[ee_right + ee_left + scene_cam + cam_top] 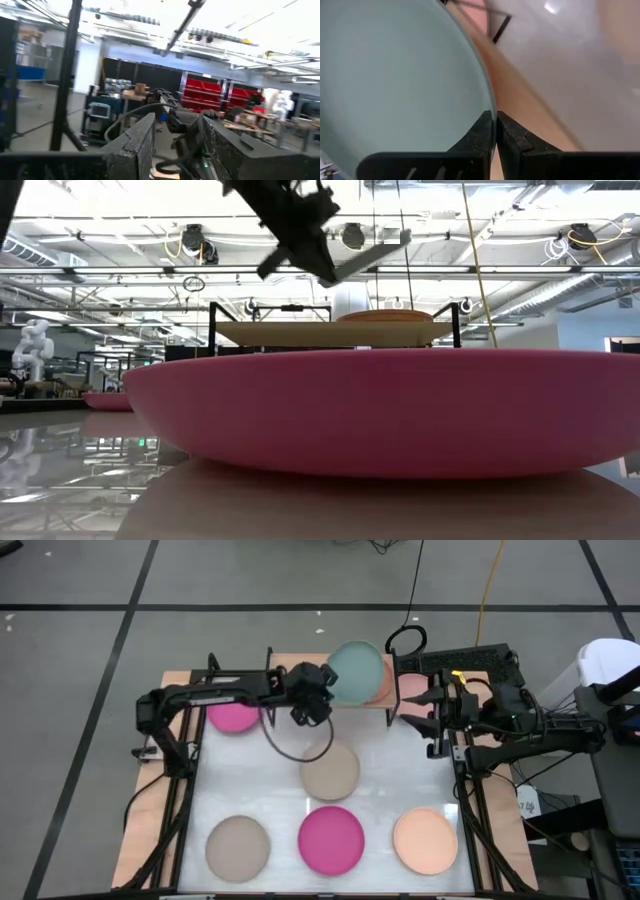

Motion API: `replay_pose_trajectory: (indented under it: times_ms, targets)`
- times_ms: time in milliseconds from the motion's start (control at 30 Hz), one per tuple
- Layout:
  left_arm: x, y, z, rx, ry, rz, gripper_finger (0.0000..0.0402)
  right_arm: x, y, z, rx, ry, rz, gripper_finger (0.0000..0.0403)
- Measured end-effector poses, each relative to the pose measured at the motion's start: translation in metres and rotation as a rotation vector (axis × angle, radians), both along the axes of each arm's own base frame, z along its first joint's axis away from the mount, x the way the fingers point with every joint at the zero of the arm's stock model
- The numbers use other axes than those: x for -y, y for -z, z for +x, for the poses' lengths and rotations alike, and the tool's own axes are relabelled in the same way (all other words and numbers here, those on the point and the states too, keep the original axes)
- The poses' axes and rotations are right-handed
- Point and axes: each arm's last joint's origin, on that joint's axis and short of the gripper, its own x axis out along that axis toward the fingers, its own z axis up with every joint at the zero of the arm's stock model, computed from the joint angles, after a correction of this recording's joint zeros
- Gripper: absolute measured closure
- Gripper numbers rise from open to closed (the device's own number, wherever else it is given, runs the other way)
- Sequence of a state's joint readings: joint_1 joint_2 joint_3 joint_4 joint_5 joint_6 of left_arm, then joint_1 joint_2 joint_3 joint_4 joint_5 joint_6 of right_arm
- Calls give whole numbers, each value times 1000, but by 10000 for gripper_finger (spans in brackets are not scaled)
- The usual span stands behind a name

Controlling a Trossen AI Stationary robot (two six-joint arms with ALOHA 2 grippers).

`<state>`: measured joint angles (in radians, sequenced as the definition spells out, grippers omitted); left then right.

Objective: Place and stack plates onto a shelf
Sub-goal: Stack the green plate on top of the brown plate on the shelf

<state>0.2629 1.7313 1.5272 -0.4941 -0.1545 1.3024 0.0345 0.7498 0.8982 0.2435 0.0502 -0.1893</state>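
No readable text, label, brand or number appears in any view. A small white tag [527,805] at the table's four o'clock edge carries marks too small to make out.

Our right gripper [175,145]: two dark fingers apart, pointing into the room.
Beyond it, we see: red bins [205,92], black pole [67,75].
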Motion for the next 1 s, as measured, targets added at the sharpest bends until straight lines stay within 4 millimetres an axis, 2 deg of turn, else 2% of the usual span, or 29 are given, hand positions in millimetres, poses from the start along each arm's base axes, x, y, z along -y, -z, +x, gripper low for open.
replay_pose_trajectory:
  times_ms: [233, 367, 500, 700, 1000]
  targets:
    - [-30, -4, 22, 6, 13, -24, 383, 0, 3, 1, -38, 10, -13, 259]
    - [-39, -10, 33, 35, 59, -62, 383, 0, 4, 1, -49, 12, -21, 259]
    - [-46, -5, 43, 20, 69, -96, 383, 0, 6, 2, -61, 12, -25, 259]
    - [-53, 11, 48, -28, 45, -110, 382, 0, 8, 2, -83, 8, -11, 259]
    - [-55, 9, 47, -15, -40, -93, 369, 0, 10, 3, -106, 7, -9, 259]
